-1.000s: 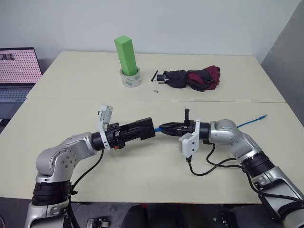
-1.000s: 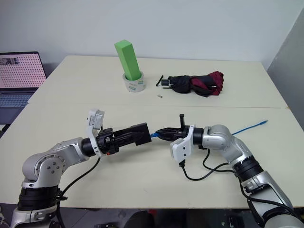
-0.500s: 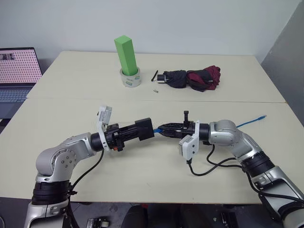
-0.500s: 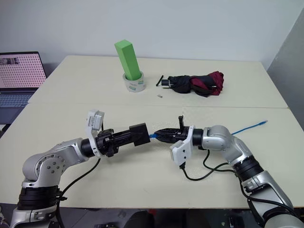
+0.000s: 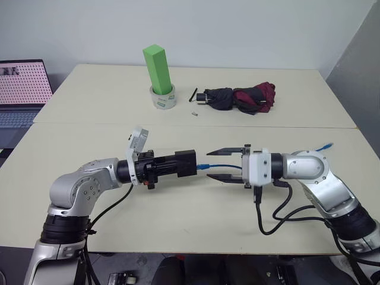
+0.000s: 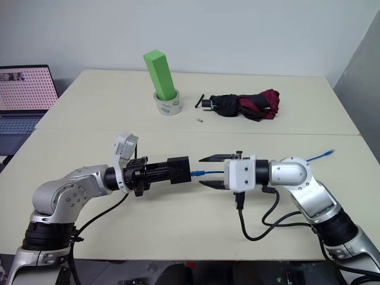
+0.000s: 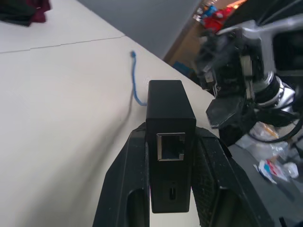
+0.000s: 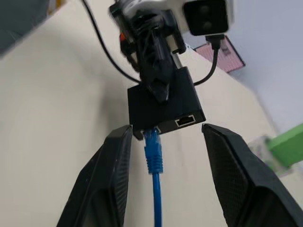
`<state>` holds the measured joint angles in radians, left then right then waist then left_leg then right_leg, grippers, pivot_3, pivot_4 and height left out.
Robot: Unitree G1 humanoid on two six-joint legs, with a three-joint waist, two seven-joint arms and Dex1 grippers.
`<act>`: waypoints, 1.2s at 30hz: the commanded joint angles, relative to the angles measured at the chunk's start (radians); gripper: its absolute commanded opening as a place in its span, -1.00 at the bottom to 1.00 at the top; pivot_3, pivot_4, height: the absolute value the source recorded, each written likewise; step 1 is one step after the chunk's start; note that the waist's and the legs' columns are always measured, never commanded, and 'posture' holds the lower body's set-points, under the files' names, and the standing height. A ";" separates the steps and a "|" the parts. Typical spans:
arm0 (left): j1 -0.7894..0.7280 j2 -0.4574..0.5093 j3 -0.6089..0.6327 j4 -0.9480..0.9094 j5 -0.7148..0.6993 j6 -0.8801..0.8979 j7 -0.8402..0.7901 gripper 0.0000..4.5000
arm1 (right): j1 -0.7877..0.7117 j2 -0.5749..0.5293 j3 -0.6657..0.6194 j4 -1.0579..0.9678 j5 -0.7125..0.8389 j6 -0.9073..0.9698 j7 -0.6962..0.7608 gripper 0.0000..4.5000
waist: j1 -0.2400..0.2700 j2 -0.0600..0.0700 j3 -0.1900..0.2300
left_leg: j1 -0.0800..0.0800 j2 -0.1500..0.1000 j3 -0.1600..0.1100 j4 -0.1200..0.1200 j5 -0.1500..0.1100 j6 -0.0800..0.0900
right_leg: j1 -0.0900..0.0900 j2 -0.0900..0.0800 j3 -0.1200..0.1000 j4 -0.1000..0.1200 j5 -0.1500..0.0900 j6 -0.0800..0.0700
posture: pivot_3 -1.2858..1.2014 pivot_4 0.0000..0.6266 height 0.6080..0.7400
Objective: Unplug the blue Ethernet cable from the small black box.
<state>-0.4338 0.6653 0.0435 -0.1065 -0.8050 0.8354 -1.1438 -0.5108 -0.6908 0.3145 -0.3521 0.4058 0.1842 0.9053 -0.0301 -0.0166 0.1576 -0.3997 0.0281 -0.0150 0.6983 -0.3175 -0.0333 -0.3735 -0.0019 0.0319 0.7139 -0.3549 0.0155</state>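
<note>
1. Left claw [image 5: 178, 164]: clenched on the small black box [image 5: 185, 164], held level above the front bench [image 5: 178, 219], pointing toward the robot's right. The left wrist view shows the box [image 7: 170, 142] pinched between the 2 black fingers [image 7: 128, 189], with 1 empty port facing that camera.

2. Right claw [image 5: 224, 164]: released, its 2 fingers spread one above the other, pointing toward the robot's left and facing the box. Nothing is gripped between them.

3. Blue Ethernet cable [image 8: 155, 189]: its plug sits at a port on the face of the box nearest the right claw; whether it is fully seated cannot be told. The cord runs back from the box between the spread fingers without touching either. A further stretch of cable [image 5: 314, 150] lies on the bench behind the right arm, its far plug near the bench's right edge.

4. Small pale object [image 5: 194, 111]: lying on the rear bench, between items 5 and 6.

5. Tape roll [image 5: 162, 97]: rear bench, left of centre, with a green block [image 5: 157, 68] standing upright in it.

6. Folded black-and-maroon umbrella [image 5: 240, 98]: rear bench, right of the tape roll, well apart from the box.

7. Laptop [image 5: 21, 89]: open, beyond the left edge of the benches.
</note>
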 commanded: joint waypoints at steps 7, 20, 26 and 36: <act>-0.100 0.045 -0.024 -0.013 0.020 -0.053 -0.132 -0.65 | -0.015 0.066 -0.124 -0.049 0.408 0.590 -0.094 0.10 | -0.001 0.000 0.000 | 0.000 -0.001 0.000 -0.001 0.000 0.000 | 0.000 0.000 0.001 -0.001 0.000 0.000 | 0.03 -0.52 1.00; -0.090 0.041 -0.022 -0.047 0.016 -0.052 -0.130 -0.65 | -0.049 0.141 -0.169 -0.001 0.469 0.738 -0.098 0.10 | -0.002 0.000 0.000 | 0.000 -0.001 0.000 -0.001 0.000 0.000 | 0.000 0.000 0.001 -0.001 0.000 0.000 | 0.03 -0.52 1.00; -0.083 0.040 -0.021 -0.055 0.015 -0.054 -0.128 -0.65 | -0.061 0.159 -0.168 0.013 0.458 0.745 -0.086 0.10 | -0.002 0.000 0.000 | 0.000 -0.001 0.000 -0.001 0.000 0.000 | 0.000 0.000 0.001 -0.001 0.000 0.000 | 0.03 -0.52 1.00; -0.074 0.041 -0.016 -0.065 0.011 -0.051 -0.125 -0.65 | -0.068 0.142 -0.158 0.020 0.443 0.749 -0.044 -0.62 | -0.002 0.000 0.000 | 0.000 -0.001 0.000 -0.001 0.000 0.000 | 0.000 0.000 0.001 -0.001 0.000 0.000 | 0.03 -0.52 1.00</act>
<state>-0.5076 0.7013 0.0111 -0.1415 -0.7825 0.7987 -1.2620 -0.5577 -0.5412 0.1766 -0.3214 0.8483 0.9383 0.8443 -0.0318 -0.0165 0.1577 -0.4002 0.0271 -0.0147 0.6976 -0.3177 -0.0328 -0.3739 -0.0019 0.0325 0.7129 -0.3549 0.0155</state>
